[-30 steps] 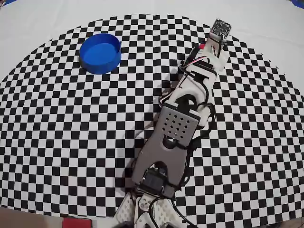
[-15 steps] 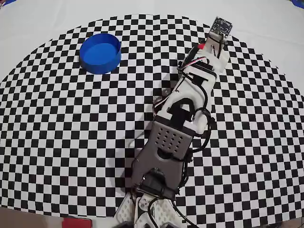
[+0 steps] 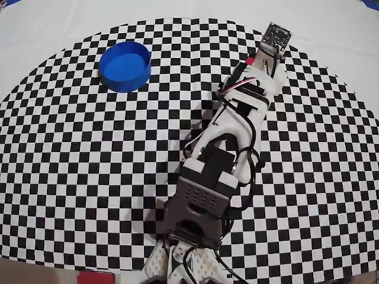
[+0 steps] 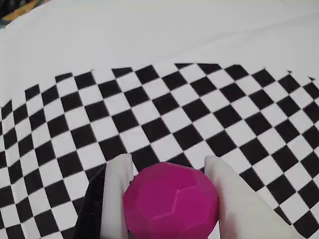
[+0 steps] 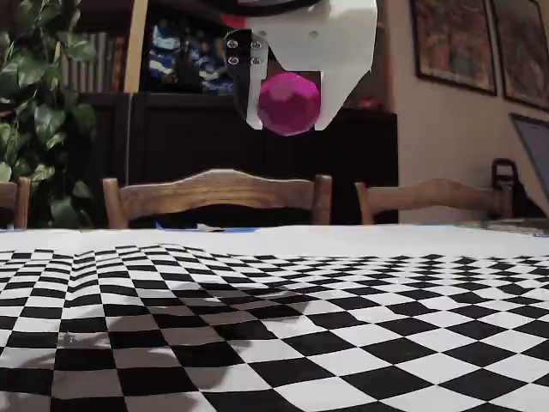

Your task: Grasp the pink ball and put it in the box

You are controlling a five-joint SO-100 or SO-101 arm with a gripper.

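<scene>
The gripper (image 5: 289, 120) clamps the pink ball (image 5: 289, 103) high above the checkered cloth (image 5: 257, 335), ready to carry toward the box (image 3: 125, 66).

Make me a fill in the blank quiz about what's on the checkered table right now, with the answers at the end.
1. The gripper is shut on the ____ ball.
2. In the fixed view the ball is held ____ the checkered cloth, not resting on it.
3. The round box is coloured ____.
4. In the overhead view the box lies to the ____ of the arm.

Missing words: pink; above; blue; left
</scene>
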